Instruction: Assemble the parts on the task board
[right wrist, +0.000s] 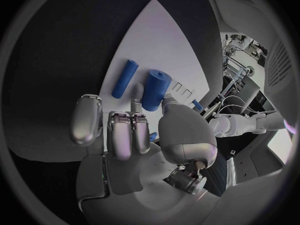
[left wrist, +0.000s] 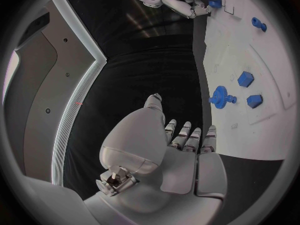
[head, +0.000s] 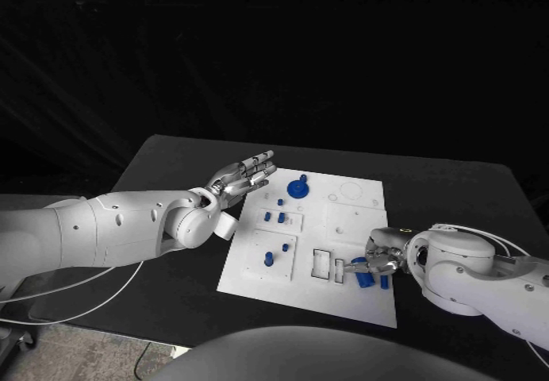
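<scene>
- Right hand works at the near right corner of the task board; thumb and fingers are closing around a short blue cylinder, roughly upright, apparently so that it can be brought end-first to a seat.
- Just beside that cylinder, a slimmer blue peg lies flat on the board, apart from the fingers; it is judged to be waiting its turn.
- Next to that hand, two rectangular slots are cut in the board; whether the cylinder belongs in either cannot be told.
- Left hand hovers at the far left edge of the board, fingers straight and spread, holding nothing, well apart from the right hand; it is probably kept clear of the working area.
- Near the left hand, at the far end of the board, a blue gear stands beside two small blue blocks; a blue knobbed piece stands further toward the right hand.
- Judgement: assembly is partly done; the step in hand is placing the cylinder.
</scene>
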Robot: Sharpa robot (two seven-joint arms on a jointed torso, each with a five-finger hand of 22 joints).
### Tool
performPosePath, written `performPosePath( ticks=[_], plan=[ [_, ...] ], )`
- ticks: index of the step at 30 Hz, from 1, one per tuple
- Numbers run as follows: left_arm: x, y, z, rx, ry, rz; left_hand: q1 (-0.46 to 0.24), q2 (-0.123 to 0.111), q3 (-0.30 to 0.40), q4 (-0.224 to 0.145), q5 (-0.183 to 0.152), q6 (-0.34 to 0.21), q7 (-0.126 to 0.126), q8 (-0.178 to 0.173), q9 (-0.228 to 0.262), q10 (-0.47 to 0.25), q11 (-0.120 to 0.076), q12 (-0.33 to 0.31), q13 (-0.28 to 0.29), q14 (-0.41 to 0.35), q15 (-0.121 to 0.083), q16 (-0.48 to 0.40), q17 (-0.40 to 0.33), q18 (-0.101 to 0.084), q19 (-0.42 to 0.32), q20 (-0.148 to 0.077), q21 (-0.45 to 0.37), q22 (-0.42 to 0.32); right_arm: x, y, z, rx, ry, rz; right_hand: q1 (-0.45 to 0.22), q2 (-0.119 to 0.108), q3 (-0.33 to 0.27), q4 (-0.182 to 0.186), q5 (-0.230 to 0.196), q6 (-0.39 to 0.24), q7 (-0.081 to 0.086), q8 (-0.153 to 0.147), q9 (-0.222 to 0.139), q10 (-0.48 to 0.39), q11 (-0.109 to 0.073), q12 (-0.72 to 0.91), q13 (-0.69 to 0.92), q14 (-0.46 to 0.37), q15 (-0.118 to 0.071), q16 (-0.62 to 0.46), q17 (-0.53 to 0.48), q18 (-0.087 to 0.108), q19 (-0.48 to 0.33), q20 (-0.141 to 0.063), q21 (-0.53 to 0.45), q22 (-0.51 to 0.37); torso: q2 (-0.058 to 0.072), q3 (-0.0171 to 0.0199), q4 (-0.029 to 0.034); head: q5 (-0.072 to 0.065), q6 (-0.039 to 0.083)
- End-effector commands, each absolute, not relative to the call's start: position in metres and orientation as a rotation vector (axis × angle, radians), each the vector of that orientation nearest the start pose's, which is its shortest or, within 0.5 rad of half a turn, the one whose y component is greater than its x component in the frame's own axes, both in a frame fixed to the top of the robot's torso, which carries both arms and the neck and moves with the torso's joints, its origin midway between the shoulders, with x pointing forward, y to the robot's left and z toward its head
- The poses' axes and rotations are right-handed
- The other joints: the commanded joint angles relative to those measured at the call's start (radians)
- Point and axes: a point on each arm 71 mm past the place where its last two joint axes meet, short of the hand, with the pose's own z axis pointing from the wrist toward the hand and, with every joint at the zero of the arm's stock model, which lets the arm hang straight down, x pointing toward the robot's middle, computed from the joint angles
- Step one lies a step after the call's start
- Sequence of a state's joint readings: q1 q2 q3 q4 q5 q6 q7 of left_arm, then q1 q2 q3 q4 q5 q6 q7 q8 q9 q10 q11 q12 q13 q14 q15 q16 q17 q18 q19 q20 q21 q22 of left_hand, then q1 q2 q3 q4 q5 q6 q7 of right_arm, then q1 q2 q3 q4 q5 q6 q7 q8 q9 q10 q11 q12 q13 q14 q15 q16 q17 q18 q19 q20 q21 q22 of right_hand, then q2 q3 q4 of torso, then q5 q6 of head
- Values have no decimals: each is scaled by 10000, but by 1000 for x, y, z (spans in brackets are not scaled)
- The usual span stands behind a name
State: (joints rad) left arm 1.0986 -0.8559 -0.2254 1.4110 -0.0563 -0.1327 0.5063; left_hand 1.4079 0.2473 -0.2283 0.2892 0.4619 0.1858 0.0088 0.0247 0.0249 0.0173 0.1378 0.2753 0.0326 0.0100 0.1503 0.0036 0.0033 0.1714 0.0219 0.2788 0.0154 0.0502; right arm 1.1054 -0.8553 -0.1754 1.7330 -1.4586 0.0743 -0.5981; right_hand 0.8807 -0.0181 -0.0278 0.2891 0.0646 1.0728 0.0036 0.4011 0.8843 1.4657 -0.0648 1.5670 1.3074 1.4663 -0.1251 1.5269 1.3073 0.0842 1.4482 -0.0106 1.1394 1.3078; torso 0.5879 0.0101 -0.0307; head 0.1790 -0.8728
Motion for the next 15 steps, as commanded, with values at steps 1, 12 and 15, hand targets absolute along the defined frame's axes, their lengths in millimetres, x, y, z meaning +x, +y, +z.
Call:
performPosePath(
  ticks=[1,12,15],
  plan=[
    [450,241,-288,-11106,16333,-15414,43,23,38,-21,58,-7,69,19,15,-15,64,44,13,13,77,19,12,91,38,65,40,16,391,-177,-290,-2881,23288,1839,408,-30,72,-140,444,104,28,-278,-155,1051,59,38,2634,884,104,-72,1834,4,-13,82,-95,1502,3,2,0,32,2],
    [450,241,-289,-11116,16381,-15435,65,14,42,-33,69,-8,80,18,15,-10,93,68,16,33,92,30,19,94,46,64,45,23,387,-176,-294,-1720,23887,2700,2512,-284,1450,-1259,7439,13,17,-1030,-436,1051,33,38,2634,862,65,-152,1702,97,-127,43,-673,1357,-1,3,-8,58,2],
    [450,241,-289,-11123,16386,-15426,75,12,45,-38,75,-7,82,18,15,-8,102,75,16,40,98,33,21,95,50,63,47,28,386,-178,-293,-1016,23958,3147,2565,-389,1927,-1368,8374,15,29,-1012,-339,1051,35,38,2634,859,72,-167,1671,98,-113,46,-701,1359,1,1,-12,96,2]
  ],
)
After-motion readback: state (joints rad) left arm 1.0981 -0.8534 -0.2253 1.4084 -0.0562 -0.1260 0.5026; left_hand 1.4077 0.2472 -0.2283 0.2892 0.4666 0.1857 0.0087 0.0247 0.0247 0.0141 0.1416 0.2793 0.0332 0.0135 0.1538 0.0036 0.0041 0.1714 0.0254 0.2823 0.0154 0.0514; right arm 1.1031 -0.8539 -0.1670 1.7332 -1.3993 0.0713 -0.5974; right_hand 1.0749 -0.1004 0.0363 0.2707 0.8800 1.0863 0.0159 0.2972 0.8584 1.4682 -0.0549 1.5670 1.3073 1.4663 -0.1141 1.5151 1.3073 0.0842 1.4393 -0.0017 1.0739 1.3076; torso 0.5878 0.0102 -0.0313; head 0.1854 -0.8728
